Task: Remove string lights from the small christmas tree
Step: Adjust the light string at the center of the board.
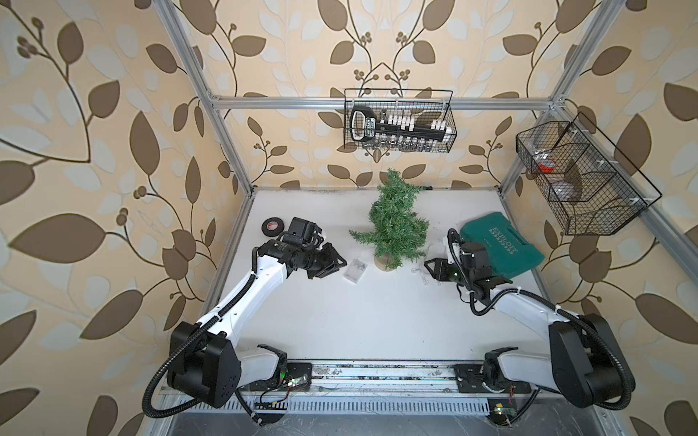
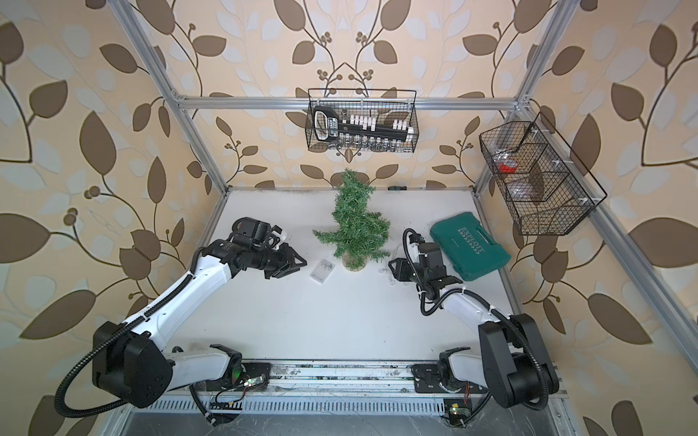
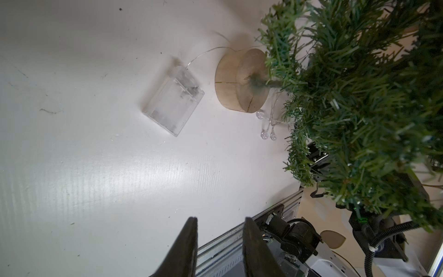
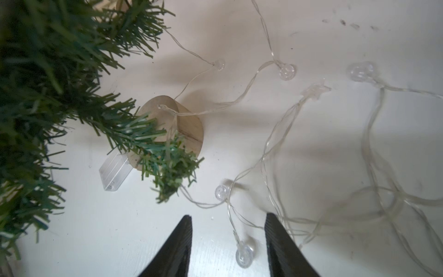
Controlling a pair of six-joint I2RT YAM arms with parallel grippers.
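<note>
In both top views the small christmas tree is seen upright on the table, between the two arms. The left fingers are held just short of the clear battery box, which lies flat between them and the tree's foot. The right fingers are lowered on the tree's other side, over the string lights lying loose on the table. Their spacing cannot be judged from here.

In the left wrist view, the left fingers are seen spread, with nothing between them. The battery box lies well ahead of the tips. The wooden base stands just beyond it, and a thin wire is run from the box round the base's far side.

In the right wrist view, the right fingers are spread and nothing is pinched. A bulb and its wire lie between the tips, with more loops beside and ahead. Further ahead, one strand is looped against the wooden base and another is lost in a low branch. The lights are therefore judged mostly off but still caught there.

The wire beside the bulb, not the bulb itself, is best pinched and drawn low and slowly away from the trunk. The base could be steadied by the left fingers, since so light a tree is likely to be tipped.
</note>
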